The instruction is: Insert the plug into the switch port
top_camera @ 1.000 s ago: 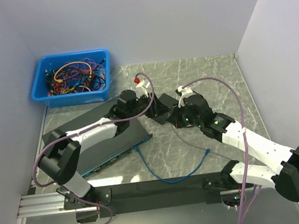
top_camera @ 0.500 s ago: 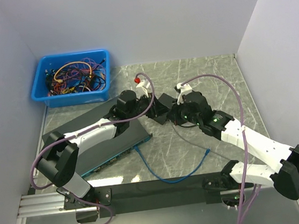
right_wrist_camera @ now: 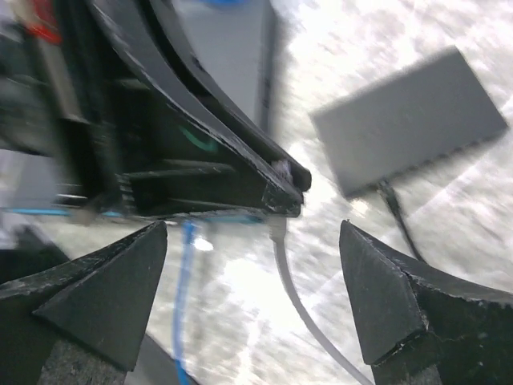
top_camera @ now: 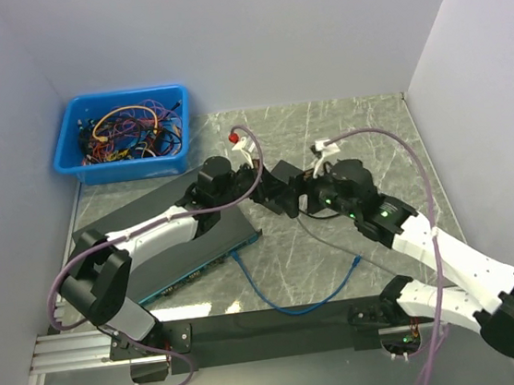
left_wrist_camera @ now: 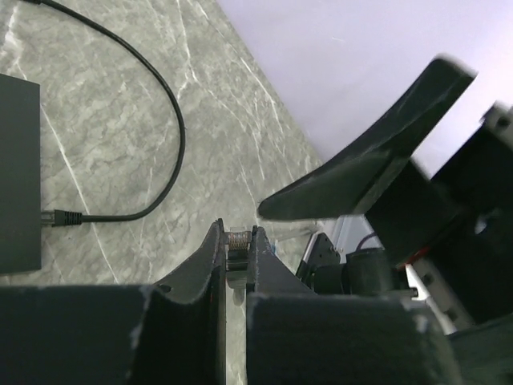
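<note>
The blue cable point(top_camera: 293, 307) near the arm bases lies curved across the tabletop point(top_camera: 363, 143) as it did a second ago. One of its ends is at the front edge of the switch point(top_camera: 212, 249). The switch is a flat dark slab and has not shifted under the left arm.

The change is further in, at mid-table, where the two arms meet. The right pincer point(right_wrist_camera: 253, 228) was clamped tight a second ago. Its jaws now stand wide apart with nothing between them, and the right arm's elbow has swung a little out to the right. The left pincer point(left_wrist_camera: 236, 233) was partly open before and has now closed onto the plug point(left_wrist_camera: 236, 240), its fingertips nearly meeting.

The plug is a small pale piece with a ridged, spring-like look, pinched at the very tips. It sits just right of the switch's far corner and is not in any port. In the right wrist view a whitish cable point(right_wrist_camera: 292, 297) runs from those tips down over the marble.

Beyond them a small dark box point(left_wrist_camera: 16, 168) lies flat with a black lead plugged into its side.

At the far left corner the blue bin point(top_camera: 124, 169) of tangled coloured cables is unchanged.
</note>
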